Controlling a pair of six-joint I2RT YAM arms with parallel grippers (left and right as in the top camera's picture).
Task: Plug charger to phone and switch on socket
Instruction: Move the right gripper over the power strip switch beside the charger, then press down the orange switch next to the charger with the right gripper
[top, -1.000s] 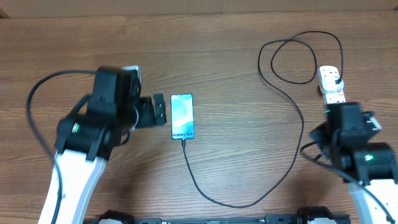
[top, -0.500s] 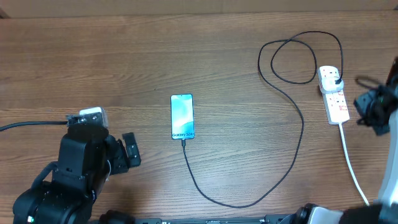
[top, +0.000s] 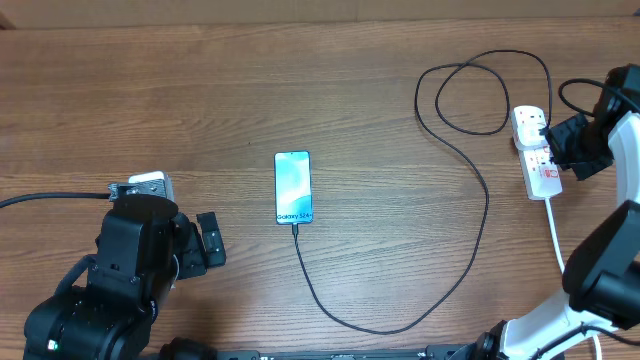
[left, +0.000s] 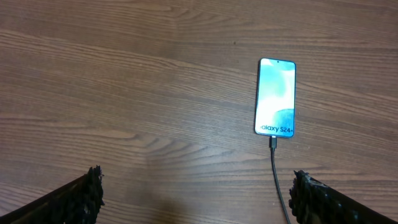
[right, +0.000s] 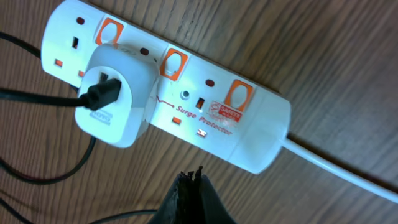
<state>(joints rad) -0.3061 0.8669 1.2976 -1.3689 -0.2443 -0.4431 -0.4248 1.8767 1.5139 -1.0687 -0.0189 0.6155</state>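
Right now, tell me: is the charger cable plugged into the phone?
Yes, the black charger cable runs straight into the bottom edge of the Galaxy S24 phone.

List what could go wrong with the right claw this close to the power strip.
1. The strip has three orange switches close together; the shut right claw could press one that does not serve the adapter.
2. Nothing visibly holds the strip down; a sideways push may slide it instead of rocking a switch.
3. A slide could tug the cable and strain its plug at the phone.
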